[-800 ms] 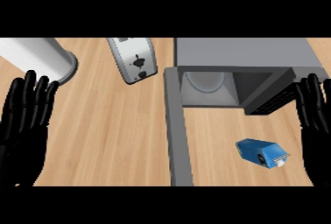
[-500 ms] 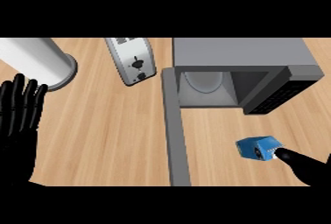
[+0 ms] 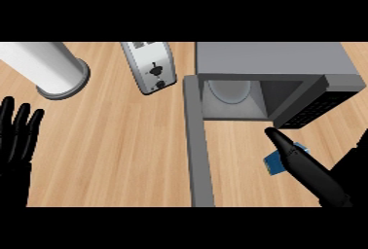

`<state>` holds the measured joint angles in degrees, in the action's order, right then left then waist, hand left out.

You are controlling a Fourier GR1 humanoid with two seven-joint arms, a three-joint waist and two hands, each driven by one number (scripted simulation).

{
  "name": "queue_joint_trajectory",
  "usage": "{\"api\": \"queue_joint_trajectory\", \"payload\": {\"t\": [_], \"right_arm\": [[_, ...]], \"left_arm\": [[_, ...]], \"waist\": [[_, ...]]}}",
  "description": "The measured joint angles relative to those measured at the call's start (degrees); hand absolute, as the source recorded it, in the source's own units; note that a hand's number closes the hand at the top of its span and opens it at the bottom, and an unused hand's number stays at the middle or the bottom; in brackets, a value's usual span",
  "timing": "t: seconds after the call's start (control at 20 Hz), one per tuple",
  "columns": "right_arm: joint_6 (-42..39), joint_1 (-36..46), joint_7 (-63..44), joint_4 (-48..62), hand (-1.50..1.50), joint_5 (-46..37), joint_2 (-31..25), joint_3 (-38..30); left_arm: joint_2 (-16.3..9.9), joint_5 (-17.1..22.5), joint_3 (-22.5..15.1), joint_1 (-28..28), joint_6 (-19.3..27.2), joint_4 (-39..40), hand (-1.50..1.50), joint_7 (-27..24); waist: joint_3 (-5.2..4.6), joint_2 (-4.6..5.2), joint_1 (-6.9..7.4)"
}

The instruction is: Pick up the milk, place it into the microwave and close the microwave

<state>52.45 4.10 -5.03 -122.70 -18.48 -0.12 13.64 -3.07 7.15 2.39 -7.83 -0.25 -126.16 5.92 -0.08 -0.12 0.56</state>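
- the blue milk (image 3: 276, 162) carton lies on the pale wood-grain surface (image 3: 115, 146), in front of the open grey boxy microwave (image 3: 273, 73), mostly hidden under the right robot hand (image 3: 305, 168).
- that glossy black robot hand stretches a straight finger over the carton; whether it touches is unclear.
- the microwave door (image 3: 198, 146) stands open, edge-on.
- left robot hand (image 3: 17, 138) rests at the left edge, fingers spread.
- a white cylinder (image 3: 46, 65) and metal toaster (image 3: 149, 65) stand behind.

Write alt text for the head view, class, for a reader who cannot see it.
The robot's right hand reaches over a small blue milk carton on the wooden counter, in front of an open microwave. The left hand rests open at the left edge; a toaster and a white cylinder stand behind.
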Motion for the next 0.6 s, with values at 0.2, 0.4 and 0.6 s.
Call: {"api": "queue_joint_trajectory", "payload": {"t": [0.2,0.4,0.6], "right_arm": [[6.84,1.6,-3.21,2.68,-1.5,-7.19,0.07,4.68],[10.47,0.43,-5.37,4.75,-1.5,-11.07,0.09,5.09],[13.09,-1.61,-6.97,5.89,-1.5,-13.69,0.09,5.28]], "left_arm": [[-0.39,2.44,1.48,-2.91,-1.5,-2.22,-1.5,0.22],[-0.55,4.99,3.17,-7.84,-4.67,-2.71,-1.5,-2.56],[-0.02,5.87,3.92,-10.94,-6.36,-3.77,-1.5,-4.42]], "waist": [[-0.01,0.0,-0.05],[-0.01,-0.01,-0.04],[0.02,0.01,-0.14]]}}
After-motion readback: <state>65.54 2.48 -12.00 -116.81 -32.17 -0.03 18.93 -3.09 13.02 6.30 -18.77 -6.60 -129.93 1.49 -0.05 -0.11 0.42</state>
